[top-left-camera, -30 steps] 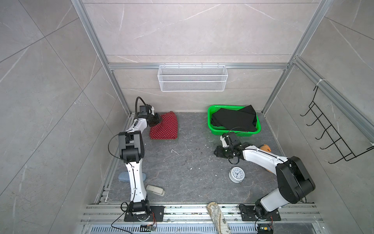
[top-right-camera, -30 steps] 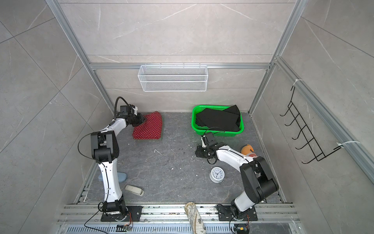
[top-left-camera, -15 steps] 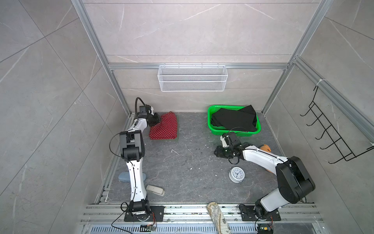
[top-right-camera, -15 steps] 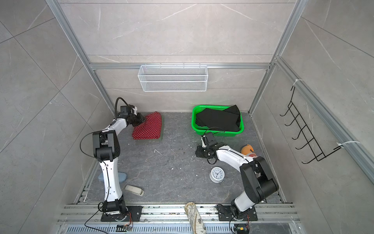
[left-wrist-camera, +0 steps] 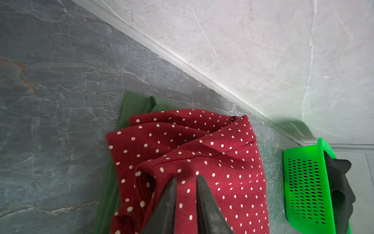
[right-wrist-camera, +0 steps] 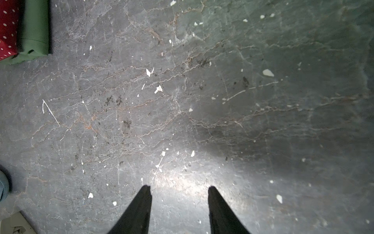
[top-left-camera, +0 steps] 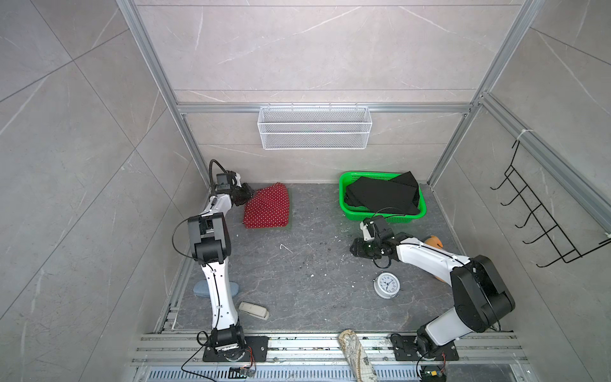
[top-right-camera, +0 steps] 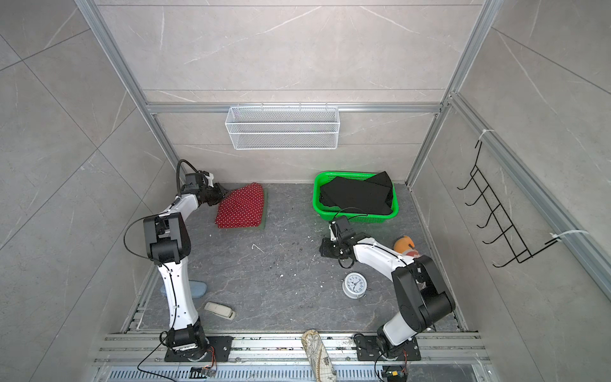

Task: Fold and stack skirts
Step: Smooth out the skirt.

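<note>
The red dotted skirt (top-left-camera: pixel 267 208) lies folded at about 11 o'clock on the grey worktop (top-left-camera: pixel 297 281), near the back wall. It sits on top of the green skirt (left-wrist-camera: pixel 131 105), which shows only as a thin border along the red one's edges. The red cloth is rumpled into loose ridges on the side facing the left hand (left-wrist-camera: pixel 186 179).

In both top views that hand is at the skirt's 10 o'clock corner. From the left wrist its fingers (left-wrist-camera: pixel 170 194) stand narrowly apart with their tips at the red cloth. Whether they pinch a fold I cannot tell.

The black skirt (top-left-camera: pixel 380 195) lies in the green basket (top-left-camera: pixel 396 216) at about 1 o'clock, with one corner over the basket's far rim.

The right hand (right-wrist-camera: pixel 179 189) hangs low over bare worktop at about 3 o'clock, just in front of the basket. Its fingers are set well apart and hold nothing.

A white alarm clock (top-left-camera: pixel 386 285) lies at 4 o'clock. An orange toy (top-left-camera: pixel 433 241) shows behind the right arm, near the right wall.
</note>
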You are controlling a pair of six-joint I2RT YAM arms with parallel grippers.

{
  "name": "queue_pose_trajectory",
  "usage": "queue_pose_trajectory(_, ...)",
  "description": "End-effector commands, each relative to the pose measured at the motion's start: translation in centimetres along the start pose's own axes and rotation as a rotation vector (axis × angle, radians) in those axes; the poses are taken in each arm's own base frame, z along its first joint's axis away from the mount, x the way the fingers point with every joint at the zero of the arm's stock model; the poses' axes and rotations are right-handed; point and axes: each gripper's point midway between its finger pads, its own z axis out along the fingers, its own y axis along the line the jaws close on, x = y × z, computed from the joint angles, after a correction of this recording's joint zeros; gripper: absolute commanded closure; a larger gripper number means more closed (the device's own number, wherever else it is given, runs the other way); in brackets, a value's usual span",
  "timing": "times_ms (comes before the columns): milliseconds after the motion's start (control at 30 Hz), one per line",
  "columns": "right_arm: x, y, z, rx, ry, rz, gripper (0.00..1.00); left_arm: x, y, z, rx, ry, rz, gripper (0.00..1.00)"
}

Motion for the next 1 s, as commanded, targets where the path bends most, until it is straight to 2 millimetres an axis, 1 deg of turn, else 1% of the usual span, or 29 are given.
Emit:
queue_pose_trajectory(0,-0.1,-0.2,-0.6,0.019,-0.005,-0.008,0.51,-2.5,-2.6,-2.6,0.047,-0.067,0.038,0.78)
queue_pose_trajectory(100,-0.3,-0.2,-0.9,0.019,-0.012,-0.012,0.51,-3.0,-2.6,-3.5,0.05,-0.08,0.04,0.78)
queue_pose_trajectory(167,-0.5,-0.1,-1.1,0.02,-0.017,-0.017,0.51,-3.4,-3.1,-4.3,0.059,-0.091,0.058,0.78)
queue_pose_trajectory(233,-1.0,0.2,-1.3,0.018,-0.025,-0.024,0.51,-3.9,-4.2,-5.5,0.07,-0.107,0.092,0.77)
queue_pose_trajectory(367,-2.1,0.8,-1.9,0.014,-0.046,-0.04,0.51,-4.7,-6.4,-8.3,0.081,-0.144,0.162,0.73)
queue_pose_trajectory(433,-2.9,1.1,-2.4,0.014,-0.065,-0.049,0.51,-5.0,-7.6,-9.8,0.089,-0.166,0.195,0.68)
queue_pose_trajectory(467,-3.2,1.4,-2.6,0.013,-0.072,-0.056,0.51,-4.9,-8.1,-10.4,0.098,-0.173,0.209,0.63)
queue_pose_trajectory(533,-4.3,1.9,-3.3,0.014,-0.096,-0.071,0.51,-4.4,-9.8,-11.9,0.143,-0.186,0.241,0.51)
queue_pose_trajectory(600,-5.6,2.2,-4.0,0.022,-0.125,-0.084,0.51,-3.3,-11.6,-12.9,0.182,-0.186,0.273,0.42)
queue_pose_trajectory(667,-6.9,2.5,-4.8,0.044,-0.164,-0.098,0.5,-1.4,-13.1,-13.4,0.203,-0.179,0.304,0.34)
queue_pose_trajectory(733,-8.8,2.4,-5.8,0.091,-0.219,-0.112,0.49,0.7,-14.4,-13.6,0.201,-0.177,0.347,0.19)
queue_pose_trajectory(767,-9.8,2.3,-6.1,0.114,-0.241,-0.12,0.48,2.1,-15.2,-13.6,0.192,-0.175,0.376,0.12)
queue_pose_trajectory(833,-11.5,2.2,-6.7,0.143,-0.267,-0.131,0.45,4.7,-16.3,-13.4,0.177,-0.172,0.431,0.01)
queue_pose_trajectory(900,-13.3,1.4,-6.9,0.188,-0.274,-0.129,0.4,7.4,-17.6,-13.3,0.16,-0.166,0.491,0.0)
queue_pose_trajectory(967,-15.0,0.3,-7.0,0.231,-0.283,-0.109,0.32,10.0,-18.7,-12.9,0.142,-0.157,0.549,0.0)
